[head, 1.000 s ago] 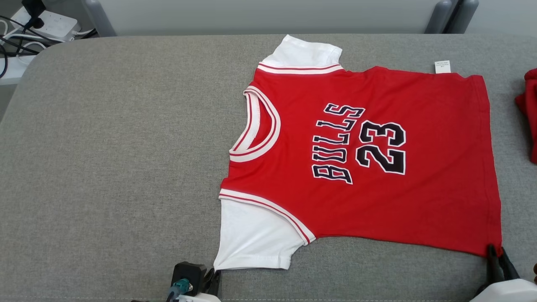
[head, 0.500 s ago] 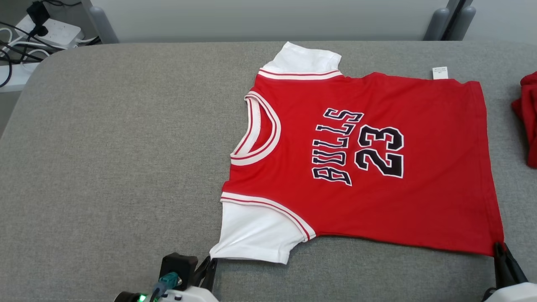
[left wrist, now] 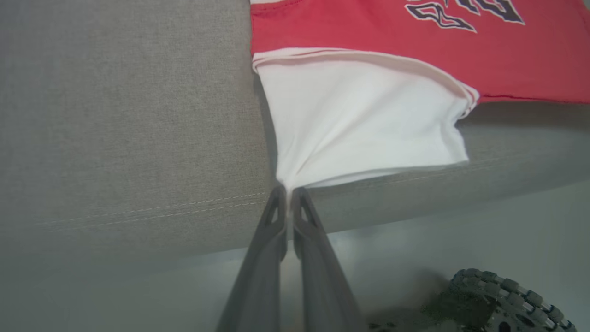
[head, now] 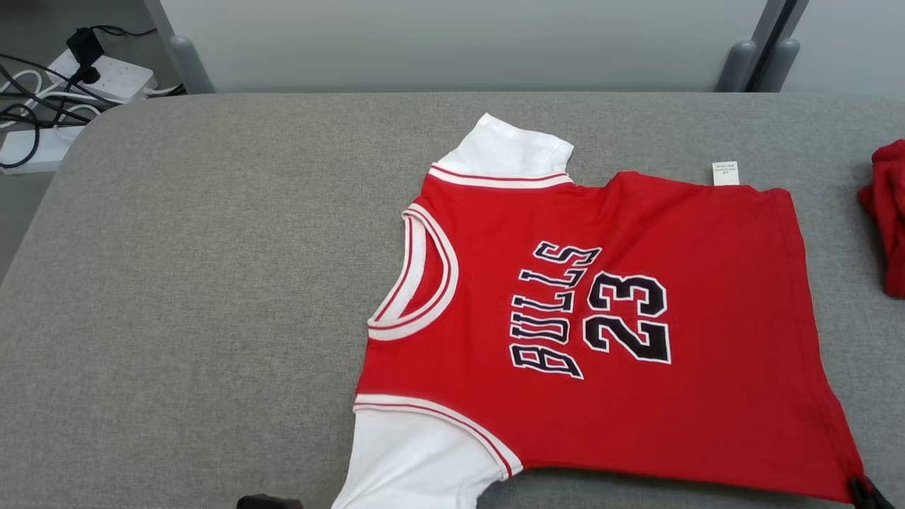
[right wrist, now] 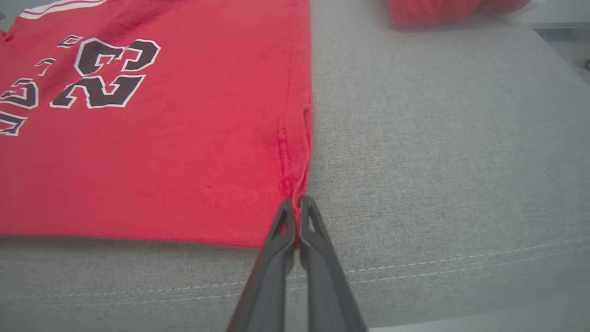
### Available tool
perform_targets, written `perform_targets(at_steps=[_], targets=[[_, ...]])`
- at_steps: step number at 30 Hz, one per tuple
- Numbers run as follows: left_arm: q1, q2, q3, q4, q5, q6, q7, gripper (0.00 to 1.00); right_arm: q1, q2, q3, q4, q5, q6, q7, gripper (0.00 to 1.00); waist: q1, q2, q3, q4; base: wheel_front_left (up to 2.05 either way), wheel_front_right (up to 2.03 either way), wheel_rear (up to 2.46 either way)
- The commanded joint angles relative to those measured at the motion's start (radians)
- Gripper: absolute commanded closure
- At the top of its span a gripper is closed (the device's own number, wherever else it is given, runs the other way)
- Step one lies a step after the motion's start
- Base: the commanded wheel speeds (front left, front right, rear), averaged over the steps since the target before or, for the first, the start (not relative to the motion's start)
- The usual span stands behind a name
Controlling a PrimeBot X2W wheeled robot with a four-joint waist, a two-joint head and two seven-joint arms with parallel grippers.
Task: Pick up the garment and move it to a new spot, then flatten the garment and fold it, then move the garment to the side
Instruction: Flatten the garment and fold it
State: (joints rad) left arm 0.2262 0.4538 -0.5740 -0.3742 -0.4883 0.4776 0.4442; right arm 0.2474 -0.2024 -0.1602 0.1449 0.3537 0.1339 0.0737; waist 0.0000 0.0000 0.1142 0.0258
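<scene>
The garment (head: 693, 417) is a red jersey with white sleeves and "BULLS 23" print, spread flat on the grey padded table (head: 198, 297), neck toward the left. In the left wrist view my left gripper (left wrist: 289, 190) is shut on the corner of the near white sleeve (left wrist: 359, 120), which puckers at the fingertips near the table's front edge. My right gripper (right wrist: 295, 201) is shut on the garment's (right wrist: 152, 175) near hem corner; its dark tips (head: 864, 490) show at the head view's lower right corner.
Another red cloth (head: 887, 219) lies at the table's right edge, also seen as red cloth (right wrist: 451, 11) ahead of the right gripper. A power strip with cables (head: 78, 78) sits on the floor at far left. A robot wheel (left wrist: 507, 299) shows below the table's front edge.
The head camera has tilted, so the picture has shifted downward. The right gripper has closed on the hem corner. The left gripper stays shut on the sleeve.
</scene>
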Motion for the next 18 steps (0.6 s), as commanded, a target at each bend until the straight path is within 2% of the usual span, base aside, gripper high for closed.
perform_targets(at_steps=[1,4,8,13,18], targets=[[-0.020,0.018,0.038,-0.035,0.008,0.010,0.001,1.00,0.002,-0.044,0.004,-0.033,-0.001,-0.003,0.004,1.00,0.0000,0.0000,-0.001,0.000,0.00,0.00,0.00],[-0.010,0.034,0.041,-0.080,0.017,0.023,0.015,1.00,0.039,-0.032,-0.042,-0.099,-0.028,-0.003,0.059,1.00,0.0000,0.0000,-0.003,-0.004,0.00,0.00,0.00],[-0.039,0.015,0.049,-0.083,0.015,0.019,-0.006,1.00,0.032,0.015,-0.101,-0.141,-0.066,-0.003,0.107,1.00,0.0000,0.0000,-0.009,-0.014,0.00,0.00,0.00],[-0.112,-0.032,0.037,-0.024,0.024,-0.004,-0.047,1.00,-0.028,0.057,-0.119,-0.118,-0.112,-0.003,0.159,1.00,0.0000,0.0000,-0.017,-0.022,0.00,0.00,0.00],[-0.190,-0.073,0.016,0.054,0.041,-0.033,-0.084,1.00,-0.116,0.063,-0.126,-0.051,-0.146,-0.003,0.182,1.00,0.0000,0.0000,-0.016,-0.018,0.00,0.00,0.00]])
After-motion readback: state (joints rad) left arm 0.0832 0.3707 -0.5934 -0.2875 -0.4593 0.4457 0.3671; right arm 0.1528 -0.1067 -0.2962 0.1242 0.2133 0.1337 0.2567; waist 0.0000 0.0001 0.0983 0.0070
